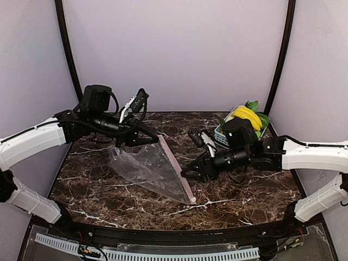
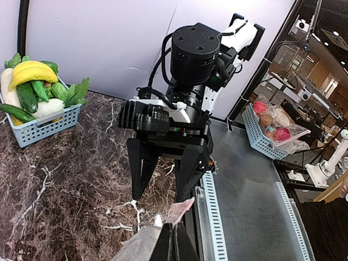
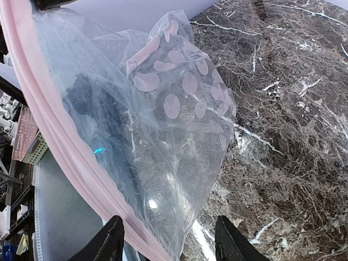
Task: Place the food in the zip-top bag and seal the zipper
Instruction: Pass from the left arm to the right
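Clear spotted zip-top bag [image 1: 145, 169] is pinched at its zipper [image 1: 175, 166] corner by the clenched left fingers [image 2: 163, 247]; right fingers [image 3: 109, 244] stand spread astride the zipper; food [image 1: 247, 115] fills the basket [image 1: 220, 139].

Both arms reach inward, the left one pinching, the right one spread.
The left arm [image 1: 32, 141] runs from the near left toward the far left, elbow bent and wrist angled down and to the right. The left gripper [image 1: 116, 145] is clamped tight on the far corner of the zip-top bag [image 1: 149, 171]. The right arm [image 1: 310, 155] comes in low from the right, forearm almost level and pointing left. The right gripper [image 1: 188, 173] sits low with its two black fingers [image 3: 113, 243] parted, the bag's edge between them.
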Tool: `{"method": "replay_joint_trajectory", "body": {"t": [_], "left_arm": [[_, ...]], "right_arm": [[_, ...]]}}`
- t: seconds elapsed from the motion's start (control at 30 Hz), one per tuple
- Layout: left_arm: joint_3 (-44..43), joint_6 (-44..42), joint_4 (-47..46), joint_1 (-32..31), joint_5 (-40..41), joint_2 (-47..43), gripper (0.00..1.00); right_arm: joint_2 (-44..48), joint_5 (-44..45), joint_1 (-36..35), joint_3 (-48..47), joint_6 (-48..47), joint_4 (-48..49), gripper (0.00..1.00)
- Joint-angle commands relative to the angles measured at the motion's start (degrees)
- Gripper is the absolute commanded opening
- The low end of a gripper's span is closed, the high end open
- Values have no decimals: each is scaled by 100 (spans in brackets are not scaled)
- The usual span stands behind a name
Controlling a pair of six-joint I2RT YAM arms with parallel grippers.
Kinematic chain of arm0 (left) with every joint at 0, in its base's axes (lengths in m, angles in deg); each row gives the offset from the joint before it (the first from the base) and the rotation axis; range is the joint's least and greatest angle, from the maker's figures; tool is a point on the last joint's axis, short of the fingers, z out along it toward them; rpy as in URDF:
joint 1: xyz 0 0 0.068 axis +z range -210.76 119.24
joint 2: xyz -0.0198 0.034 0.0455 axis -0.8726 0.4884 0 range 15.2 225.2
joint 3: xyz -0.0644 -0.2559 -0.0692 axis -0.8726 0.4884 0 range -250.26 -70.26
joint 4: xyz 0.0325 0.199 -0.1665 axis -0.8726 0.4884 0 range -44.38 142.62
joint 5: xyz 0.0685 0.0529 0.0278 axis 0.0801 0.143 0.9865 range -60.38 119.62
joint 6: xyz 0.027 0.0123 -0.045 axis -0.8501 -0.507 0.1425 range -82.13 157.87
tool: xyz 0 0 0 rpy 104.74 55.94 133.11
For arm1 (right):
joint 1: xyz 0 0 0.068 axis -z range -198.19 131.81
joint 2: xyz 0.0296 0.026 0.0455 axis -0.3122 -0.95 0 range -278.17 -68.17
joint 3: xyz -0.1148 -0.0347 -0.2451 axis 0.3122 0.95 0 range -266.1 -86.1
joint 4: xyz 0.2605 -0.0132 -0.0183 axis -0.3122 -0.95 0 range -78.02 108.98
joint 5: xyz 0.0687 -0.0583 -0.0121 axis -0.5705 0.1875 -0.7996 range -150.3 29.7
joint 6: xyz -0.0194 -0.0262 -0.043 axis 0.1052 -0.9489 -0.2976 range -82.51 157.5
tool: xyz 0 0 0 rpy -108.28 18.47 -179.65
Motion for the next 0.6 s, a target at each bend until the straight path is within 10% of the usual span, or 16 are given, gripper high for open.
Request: {"method": "replay_joint_trajectory", "body": {"t": [0.0,0.57], "left_arm": [[-142,-80,105,-20,-37,-58,1],[-115,-7,27,-20,2,-16,1]], "right_arm": [[-187,-17,-66,-67,-70,184,55],[-777,238,-350,-531,-116,606,33]]}}
